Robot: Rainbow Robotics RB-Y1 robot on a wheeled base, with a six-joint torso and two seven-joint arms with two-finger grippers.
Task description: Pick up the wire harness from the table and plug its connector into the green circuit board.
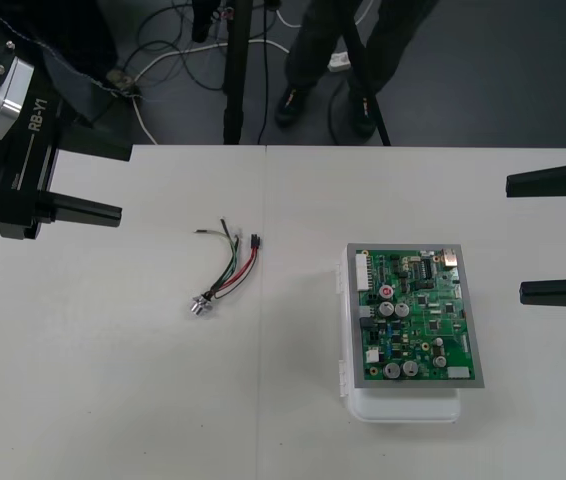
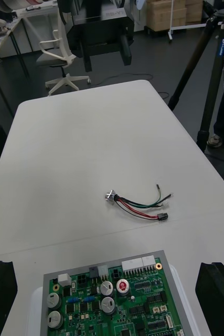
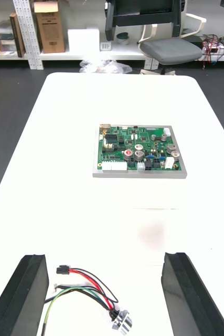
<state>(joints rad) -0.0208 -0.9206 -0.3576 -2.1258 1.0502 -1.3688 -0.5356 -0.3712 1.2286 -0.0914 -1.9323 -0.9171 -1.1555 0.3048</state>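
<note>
The left jaws stand partly open and empty over the left side of the plain light table [image 1: 113, 400]. Their black fingers [image 1: 83, 212] point toward the table's middle, and the arm behind them is cut off at the frame edge.

Just ahead of these jaws, in line with the gap between them, lies the small wire harness of thin red, black and green wires [image 3: 88, 286]. It lies flat on the table and touches neither finger. Its round metal flanged socket [image 3: 121, 320] is the end nearest the jaws. Its small black plug [image 3: 63, 270] lies a little farther out, unplugged.

Well beyond the harness stands the green circuit board [image 3: 138, 151]. Its white base [image 1: 403, 405] is hard to separate from the table in the left wrist view.

The right jaws are wide apart and likewise empty, at the table's right side, with the body behind their fingers [image 1: 560, 292] cropped. In the right wrist view the board sits between these jaws, its near part cut off. The board's connectors can be told apart.
</note>
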